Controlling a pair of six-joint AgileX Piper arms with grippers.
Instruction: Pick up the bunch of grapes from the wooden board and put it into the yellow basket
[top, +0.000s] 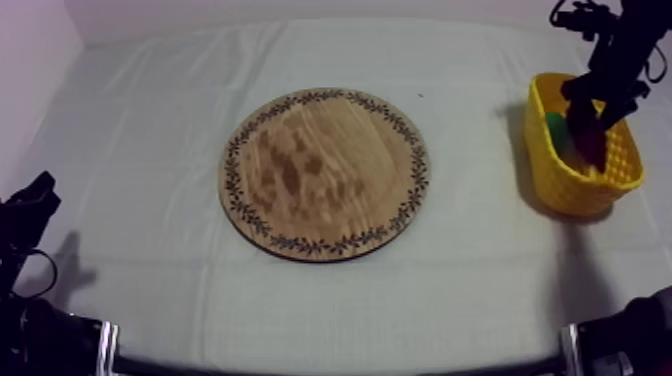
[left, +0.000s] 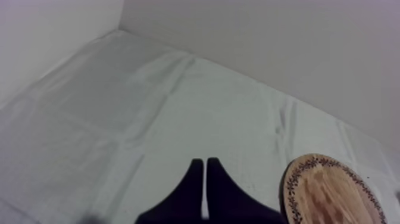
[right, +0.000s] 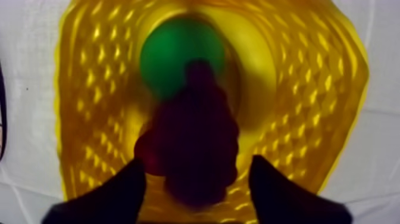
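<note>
- Grapes (right: 190, 149) lie inside the yellow basket (right: 297, 89), beside a green round thing (right: 178, 56).
- Right jaws hang released, spread around the bunch.
- Left jaws rest clenched over the bench (left: 149, 119), near the wooden board (left: 333, 190).

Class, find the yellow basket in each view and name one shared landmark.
Top view: the yellow basket stands far right of the wooden board.
Left wrist view: the left hand lies over cloth beside that board.
Right wrist view: the basket lies under the right hand, around the grapes.
Shared landmark: the cloth.
</note>
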